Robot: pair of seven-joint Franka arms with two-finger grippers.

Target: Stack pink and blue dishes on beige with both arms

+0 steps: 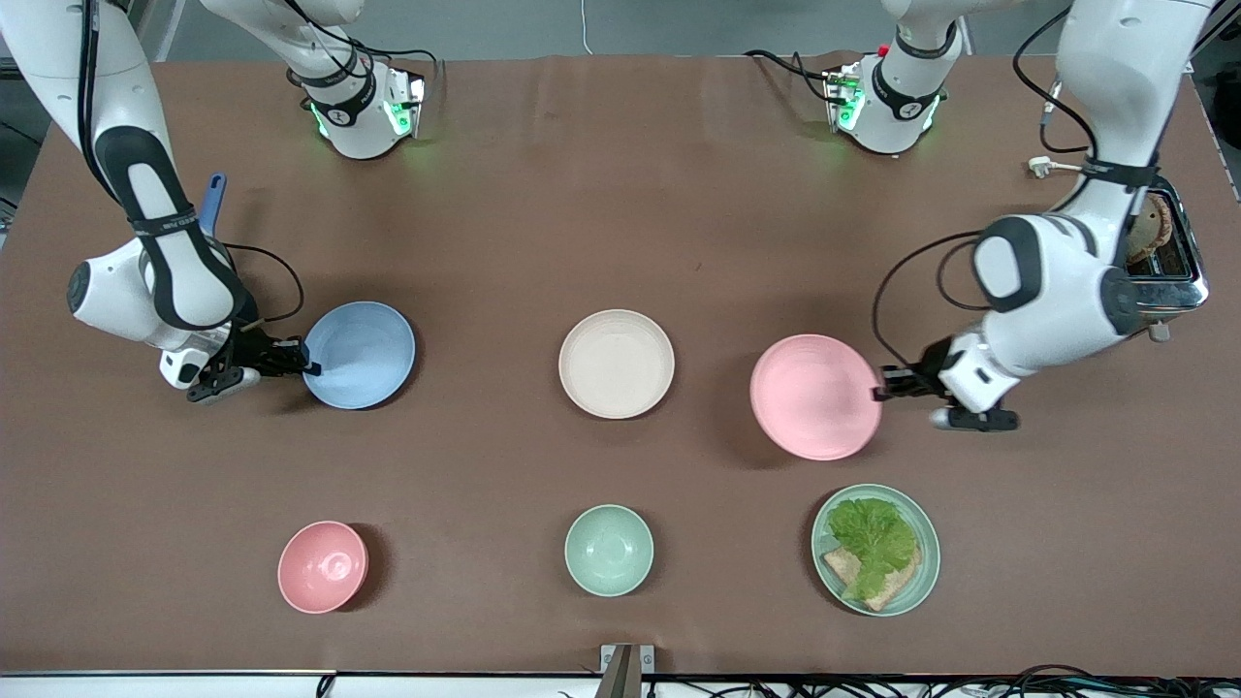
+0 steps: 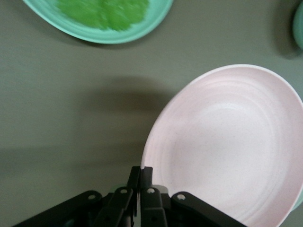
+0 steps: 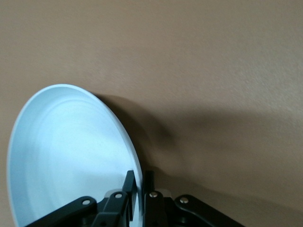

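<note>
I'm looking at the brown cloth-covered table, w/ both arms reaching in from the ends. I'm seeing the left gripper w/ fingers pinched together on the rim of the pale pink round matte plate, plate tilted and lifted off the table, shadow under it; wrist view is showing the fingers clamping the rim edge of that pink plate. The right gripper is at the right arm's end, fingers closing on the rim of the light blue round matte plate, still lying on the table. The cream-beige round matte plate is sitting flat on the table between the two, apart from both.

Nearer the front camera I'm seeing the mint-green plate carrying lettuce on bread, a small mint-green bowl, a small pink bowl. A chrome toaster is sitting by the left arm.
</note>
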